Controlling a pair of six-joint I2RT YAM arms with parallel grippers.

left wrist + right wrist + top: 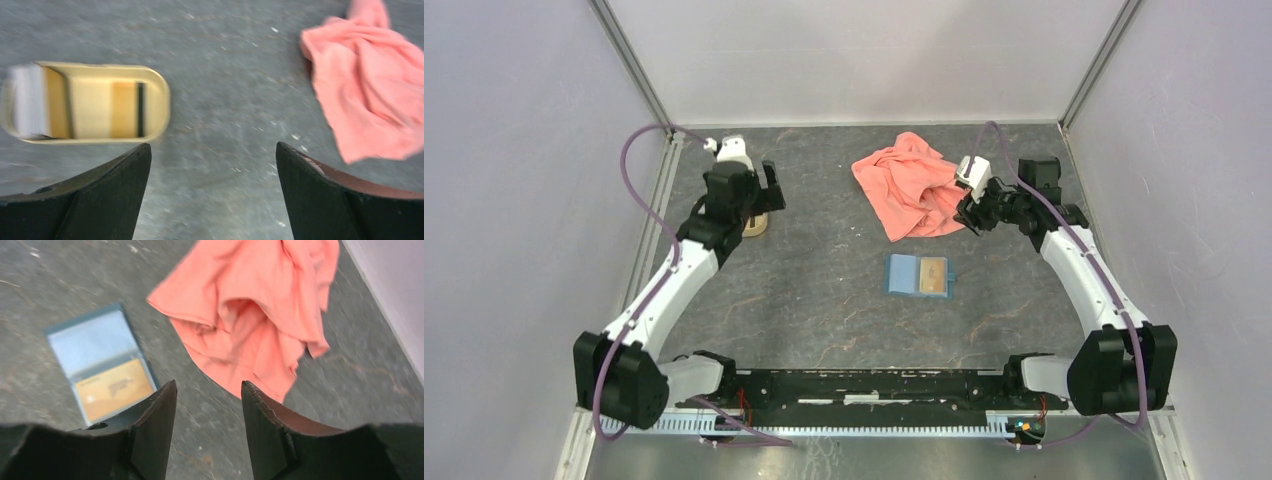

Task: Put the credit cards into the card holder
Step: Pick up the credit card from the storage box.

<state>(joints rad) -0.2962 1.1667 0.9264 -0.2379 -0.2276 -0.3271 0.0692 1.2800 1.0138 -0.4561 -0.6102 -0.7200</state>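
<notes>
The teal-blue card holder lies open on the table's middle. One orange-gold credit card lies on its right half. Another credit card, with a dark stripe, lies in the tan oval tray at the left. My left gripper hovers next to that tray, wide open and holding nothing. Beside the cloth at the right, my right gripper is open, with only bare table between its fingers.
A crumpled salmon-pink cloth lies at the back, right of centre. Something white sits at the tray's left end, blurred. Walls enclose the table at the back and on both sides.
</notes>
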